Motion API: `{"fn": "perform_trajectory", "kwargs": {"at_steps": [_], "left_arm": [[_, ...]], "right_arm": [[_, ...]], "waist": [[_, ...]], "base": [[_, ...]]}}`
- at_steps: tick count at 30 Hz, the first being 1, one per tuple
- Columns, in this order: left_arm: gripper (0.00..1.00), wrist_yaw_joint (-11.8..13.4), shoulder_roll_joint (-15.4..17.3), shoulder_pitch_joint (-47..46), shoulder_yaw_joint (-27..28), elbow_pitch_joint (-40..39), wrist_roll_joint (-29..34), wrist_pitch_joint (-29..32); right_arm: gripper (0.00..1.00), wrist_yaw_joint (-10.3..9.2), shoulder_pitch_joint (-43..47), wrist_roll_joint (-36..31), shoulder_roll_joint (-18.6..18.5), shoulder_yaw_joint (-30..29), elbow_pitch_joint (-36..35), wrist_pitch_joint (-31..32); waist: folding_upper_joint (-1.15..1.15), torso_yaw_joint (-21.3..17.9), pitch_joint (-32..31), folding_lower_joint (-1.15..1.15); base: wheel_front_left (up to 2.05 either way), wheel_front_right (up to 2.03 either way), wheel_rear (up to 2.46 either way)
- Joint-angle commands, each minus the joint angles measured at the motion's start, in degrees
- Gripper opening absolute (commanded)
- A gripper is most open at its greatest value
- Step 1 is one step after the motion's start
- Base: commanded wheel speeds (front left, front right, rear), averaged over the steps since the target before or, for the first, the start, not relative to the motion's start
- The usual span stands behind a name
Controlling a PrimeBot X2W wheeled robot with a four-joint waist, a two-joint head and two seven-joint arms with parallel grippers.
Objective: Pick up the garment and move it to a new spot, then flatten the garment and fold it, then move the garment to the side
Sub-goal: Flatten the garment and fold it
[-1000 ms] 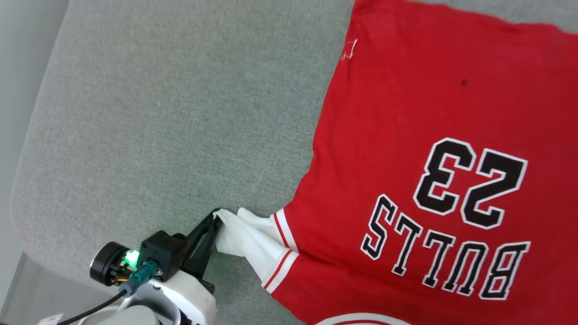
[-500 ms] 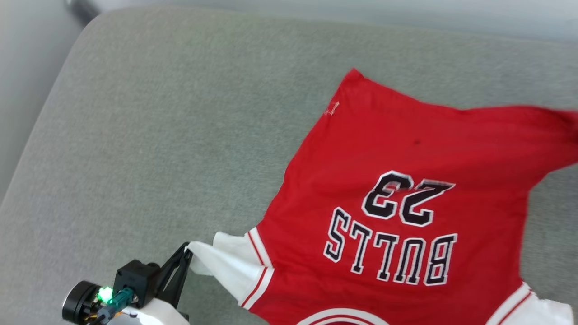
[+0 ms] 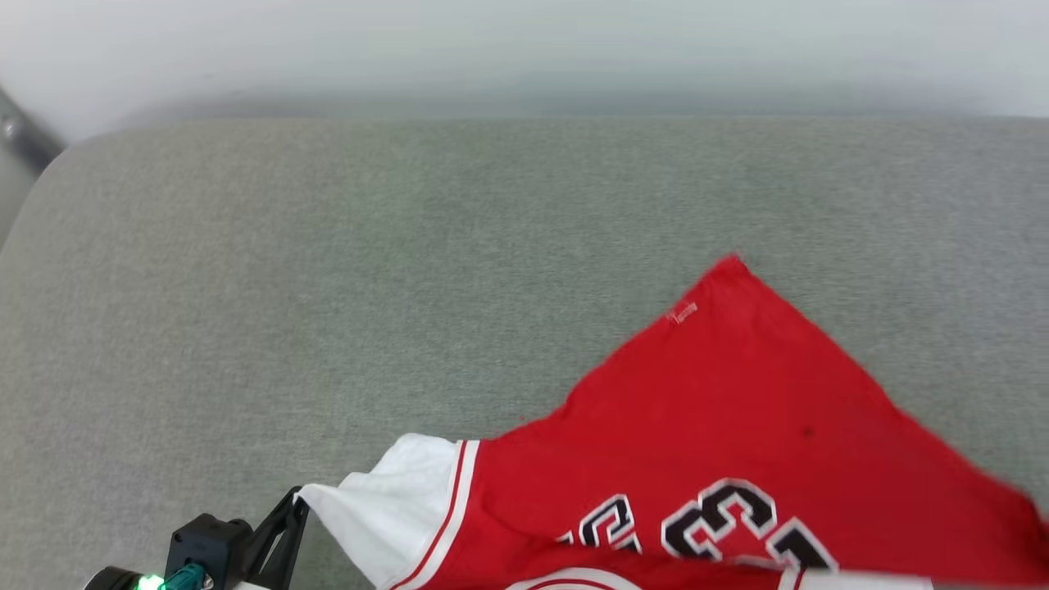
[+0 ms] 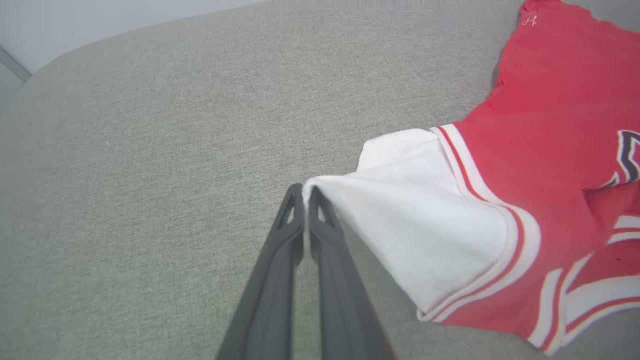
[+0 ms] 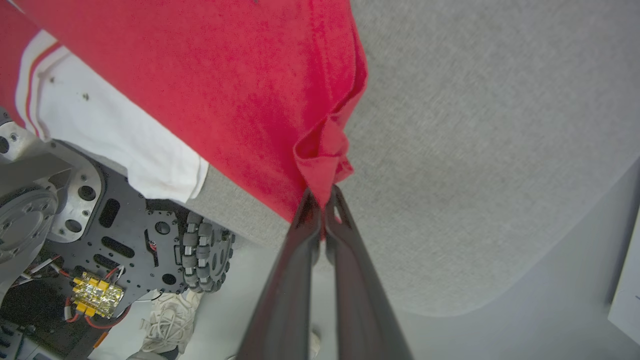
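Red jersey (image 3: 737, 410) lies on the near half of the grey pad (image 3: 328, 246), and its BULLS 23 print (image 3: 705, 524), whole a second ago, now buckles under a fold: you are likely mid-carry, not flattening yet. Your left gripper (image 4: 302, 192) is clamped on the white sleeve (image 4: 415, 235) tip. Your right wrist view adds the right gripper (image 5: 322, 195), pinched on a red edge fold by the pad's near edge

Light bright, even, diffuse. Head view: motion blur smears the garment (image 3: 737, 426) along its right edge; far edge of the grey upholstered surface (image 3: 328, 287) soft. Left gripper (image 4: 304, 192) and right gripper (image 5: 322, 196) defocused toward their wrist views' bottom edges. Faint soft shadow under garment.
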Motion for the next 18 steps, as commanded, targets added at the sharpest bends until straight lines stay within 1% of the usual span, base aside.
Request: {"fn": "perform_trajectory", "kwargs": {"at_steps": [1,4,5,6,7,8,9,14,18], "left_arm": [[0.00,0.2,0.3,0.6,0.3,-0.2,0.1,-0.3],[0.00,0.3,0.2,2.1,0.8,-0.2,0.2,-0.4],[0.00,0.3,0.2,3.0,1.3,-0.2,0.2,-0.4],[0.00,0.3,0.2,3.2,1.4,-0.2,0.2,-0.4],[0.00,0.1,0.2,3.9,1.9,-0.2,0.3,-0.4],[0.00,0.0,0.2,4.0,2.0,-0.2,0.4,-0.4],[0.00,0.0,0.2,4.0,2.0,-0.2,0.4,-0.4],[0.00,-0.2,-0.2,4.0,1.7,-0.2,0.9,-0.5],[0.00,-0.4,-0.7,3.5,1.5,-0.5,1.5,-0.5]], "right_arm": [[0.00,-0.04,2.1,0.8,-0.2,0.5,0.3,-0.7],[0.00,-0.04,11.1,3.1,0.1,2.1,1.6,-5.0],[0.00,-0.04,15.2,4.1,1.8,1.8,3.1,-7.8],[0.00,-0.04,16.0,4.1,2.4,1.3,3.6,-8.7],[0.00,-0.04,17.5,3.2,4.4,-0.2,4.9,-10.8],[0.47,-0.04,17.6,3.1,4.9,-1.0,5.0,-11.2],[1.00,-0.04,17.5,2.6,5.2,-1.8,5.0,-11.6],[1.00,-0.04,13.7,0.8,4.9,-8.3,3.6,-13.4],[1.00,-0.04,9.2,-0.8,4.9,-14.0,0.9,-12.8]], "waist": [[0.00,-1.0,-0.8,0.00],[0.00,-2.2,-1.3,0.00],[0.00,-2.9,-1.4,0.00],[0.00,-3.1,-1.5,0.00],[0.00,-3.4,-1.8,0.00],[0.00,-3.5,-1.9,0.00],[0.00,-3.6,-2.0,0.00],[0.00,-3.2,-2.6,0.00],[0.00,-2.3,-1.7,0.00]], "base": [[0.00,0.00,0.00],[0.00,0.00,0.00],[0.00,0.00,0.00],[0.00,0.00,0.00],[0.00,0.00,0.00],[0.00,0.00,0.00],[0.00,0.00,0.00],[0.00,0.00,0.00],[0.00,0.00,0.00]]}}
